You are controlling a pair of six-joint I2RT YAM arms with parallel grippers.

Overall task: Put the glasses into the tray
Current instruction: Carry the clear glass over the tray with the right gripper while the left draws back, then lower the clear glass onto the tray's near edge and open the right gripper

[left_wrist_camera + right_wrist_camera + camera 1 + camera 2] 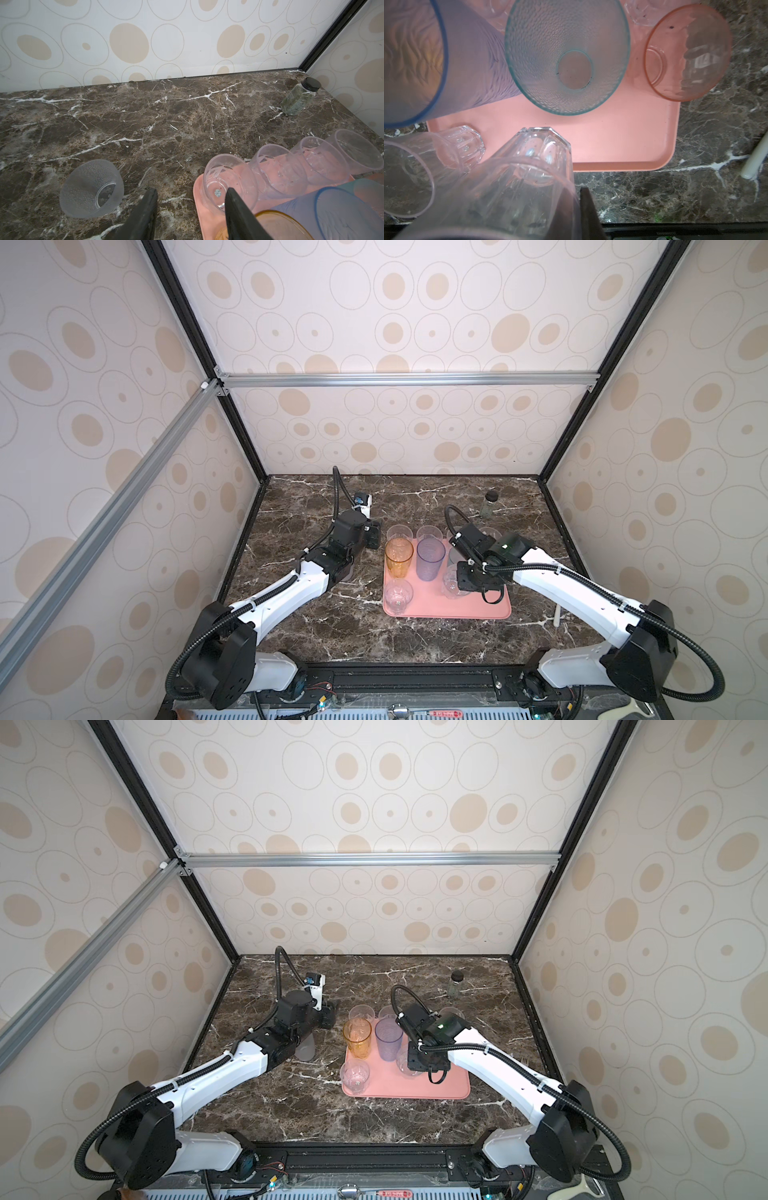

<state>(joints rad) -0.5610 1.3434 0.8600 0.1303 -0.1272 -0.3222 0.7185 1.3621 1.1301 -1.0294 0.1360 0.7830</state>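
- The marble table (pixel 332 635) carries everything. Most of it is bare, and the work is crowded just right of the middle.
- The tray (pixel 436 608) lies flat there, where I judge both arms can reach it. It is the only container in play: its far half is packed with glasses and its near right part is open pink.
- My right gripper (pixel 459 585) hangs nose-down over the tray's near half. Its jaws are all but closed, pinching the wall of a clear faceted glass (pixel 529 166). A rim pinch suits a tumbler too wide to span. I cannot tell whether its base touches the tray floor.
- My left gripper (pixel 190 205) hovers beside the tray's far left corner, jaws about half open with nothing between them.
- The tall ones stand upright mid-tray: the amber glass (pixel 399 558), the blue-purple glass (pixel 430 558) beside it, then the teal glass (pixel 566 56).
- The short ones fill the edges. A row of clear glasses (pixel 278 168) lines the far rim, though I cannot tell if the endmost stands inside it. A second faceted glass (pixel 398 595) sits in the near left corner and the pink glass (pixel 685 52) by the right rim.
- The frosted glass (pixel 91 188) stands on the marble left of the tray, near the left gripper. I'd guess it is that arm's next pick.
- The jar (pixel 489 504) with the black lid stands well apart at the far right and is no part of my job.
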